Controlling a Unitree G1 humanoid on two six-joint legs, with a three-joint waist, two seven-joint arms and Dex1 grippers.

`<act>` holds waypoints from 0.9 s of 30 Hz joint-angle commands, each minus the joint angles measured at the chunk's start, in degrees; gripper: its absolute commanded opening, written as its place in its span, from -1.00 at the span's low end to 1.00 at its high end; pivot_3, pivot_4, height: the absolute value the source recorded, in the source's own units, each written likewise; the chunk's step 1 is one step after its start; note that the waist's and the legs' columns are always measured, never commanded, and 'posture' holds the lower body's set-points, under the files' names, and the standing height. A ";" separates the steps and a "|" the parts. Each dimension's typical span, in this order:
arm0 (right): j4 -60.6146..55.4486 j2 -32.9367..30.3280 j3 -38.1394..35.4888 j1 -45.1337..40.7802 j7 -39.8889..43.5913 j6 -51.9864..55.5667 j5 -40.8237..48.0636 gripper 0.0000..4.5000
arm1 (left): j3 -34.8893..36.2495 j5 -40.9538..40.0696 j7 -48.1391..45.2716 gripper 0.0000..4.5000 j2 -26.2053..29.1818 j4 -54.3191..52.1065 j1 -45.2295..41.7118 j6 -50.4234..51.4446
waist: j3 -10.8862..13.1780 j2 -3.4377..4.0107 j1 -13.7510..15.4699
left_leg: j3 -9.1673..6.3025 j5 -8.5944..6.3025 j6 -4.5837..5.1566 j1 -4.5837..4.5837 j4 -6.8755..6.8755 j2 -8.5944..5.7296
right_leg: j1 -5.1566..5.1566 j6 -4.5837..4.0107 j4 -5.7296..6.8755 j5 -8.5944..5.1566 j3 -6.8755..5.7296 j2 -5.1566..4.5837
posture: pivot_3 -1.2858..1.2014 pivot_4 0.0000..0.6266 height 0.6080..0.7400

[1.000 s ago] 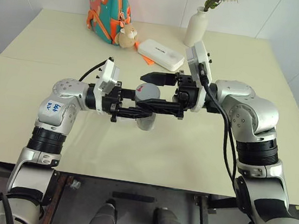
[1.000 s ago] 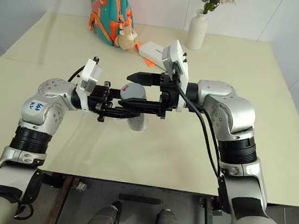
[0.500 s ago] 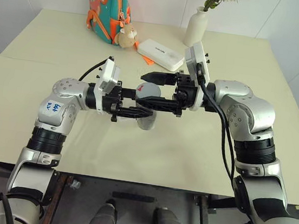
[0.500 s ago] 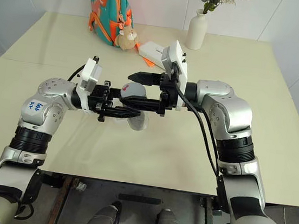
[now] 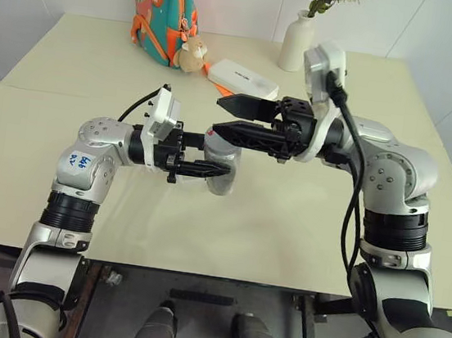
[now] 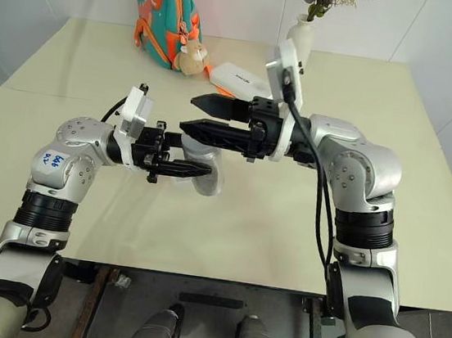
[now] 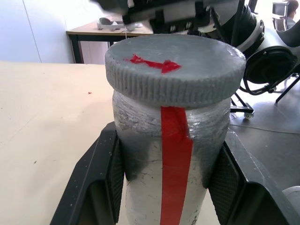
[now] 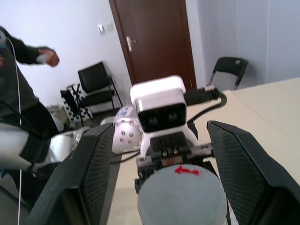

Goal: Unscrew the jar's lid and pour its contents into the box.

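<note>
so the left gripper (image 5: pixel 209 169) has its jaws clamped on the body of the jar (image 7: pixel 171 154), holding it up off the bench (image 5: pixel 74 60) around the middle of the scene; gripper lies level, pointing across toward the robot's right; jar's a silvery-grey cylinder with a strip of red tape down its side, and the lid (image 7: pixel 176 75) is on top, grey ribbed cap with a red mark on it

right gripper (image 5: pixel 221 116) comes in from the other side, jaws parted, 1 finger above the other in the head views; from its wrist view the 2 pads (image 8: pixel 98 168) sit either side of the lid with a gap on both sides, so not touching it

back of the bench: a white vase (image 5: pixel 296 39) with flowers, a white oblong case (image 5: pixel 243 77), a teal and orange backpack (image 5: pixel 165 5) with a small plush toy (image 5: pixel 192 54) at its foot
</note>
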 commanded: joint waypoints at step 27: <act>0.10 -0.66 7.54 -0.95 2.10 -8.28 -10.18 0.99 | 0.77 -1.00 -0.01 -0.11 0.12 -1.35 -0.96 -0.21 | 0.00 0.00 -0.03 | 0.01 0.00 0.00 -0.01 -0.01 0.00 | -0.02 0.00 -0.01 0.00 0.02 0.00 | 0.03 -0.52 1.00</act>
